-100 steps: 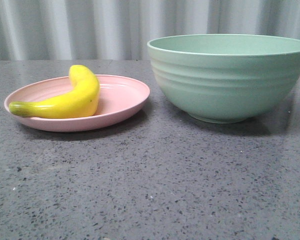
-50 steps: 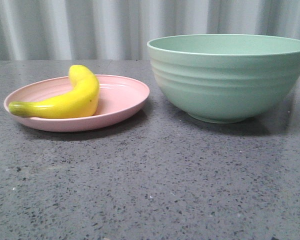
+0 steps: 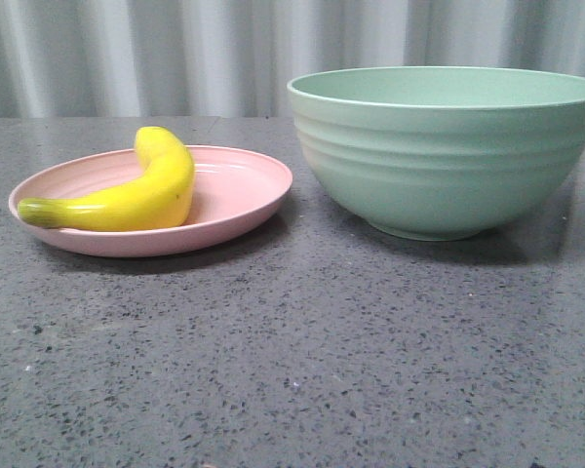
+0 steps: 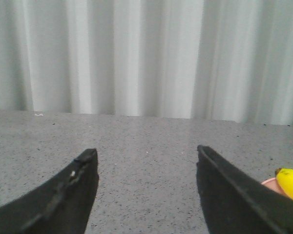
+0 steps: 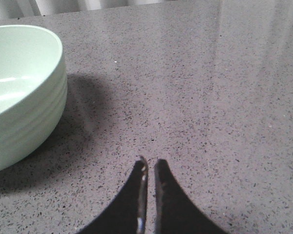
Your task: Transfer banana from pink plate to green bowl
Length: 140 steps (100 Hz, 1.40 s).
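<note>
The yellow banana [image 3: 141, 190] lies curved on the pink plate [image 3: 239, 190] at the left of the front view, its greenish stem end pointing left. The green bowl [image 3: 444, 146] stands to the right of the plate and looks empty. No gripper shows in the front view. In the left wrist view my left gripper [image 4: 146, 152] is open and empty over bare tabletop; the banana's tip [image 4: 290, 183] and a sliver of the plate [image 4: 269, 184] show beside one finger. In the right wrist view my right gripper [image 5: 150, 162] is shut and empty, with the bowl [image 5: 19, 92] off to its left.
The grey speckled tabletop [image 3: 292, 361] stretches in front of plate and bowl. A pale pleated curtain [image 3: 175, 54] hangs behind the table's far edge.
</note>
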Tool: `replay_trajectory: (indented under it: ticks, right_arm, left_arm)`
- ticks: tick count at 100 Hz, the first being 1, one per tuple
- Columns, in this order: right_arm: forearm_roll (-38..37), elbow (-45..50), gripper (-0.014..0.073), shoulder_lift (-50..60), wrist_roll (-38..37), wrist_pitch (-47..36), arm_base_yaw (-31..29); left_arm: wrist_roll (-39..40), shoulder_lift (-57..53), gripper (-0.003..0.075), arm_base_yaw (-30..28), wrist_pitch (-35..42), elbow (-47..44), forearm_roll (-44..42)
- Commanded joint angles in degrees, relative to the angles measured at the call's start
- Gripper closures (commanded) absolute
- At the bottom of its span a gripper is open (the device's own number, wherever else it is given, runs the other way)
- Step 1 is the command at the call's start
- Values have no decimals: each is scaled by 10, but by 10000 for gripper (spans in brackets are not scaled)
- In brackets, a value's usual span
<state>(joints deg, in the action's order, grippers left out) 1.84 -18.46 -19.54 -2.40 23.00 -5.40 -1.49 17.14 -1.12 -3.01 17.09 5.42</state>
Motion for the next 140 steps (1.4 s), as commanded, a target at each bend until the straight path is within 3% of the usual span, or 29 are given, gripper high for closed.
replay_trajectory:
  ticks: [1, 22, 45, 74, 107, 140]
  right_arm:
    - [1, -14, 635, -9, 1, -47, -4]
    - [1, -14, 635, -9, 1, -47, -4]
    - [1, 7, 635, -9, 1, -79, -4]
    - [1, 14, 635, -9, 1, -94, -4]
    - [1, 14, 635, -9, 1, -94, -4]
    - [1, 14, 635, -9, 1, -94, -4]
  left_arm:
    - [5, 22, 304, 20, 15, 42, 5]
    - [5, 96, 304, 83, -72, 127, 10]
    - [5, 220, 304, 200, -164, 212, 10]
    - [5, 390, 304, 340, -174, 278, 10]
    - [5, 564, 304, 367, -177, 336, 10]
    - [5, 632, 314, 367, -173, 354, 12]
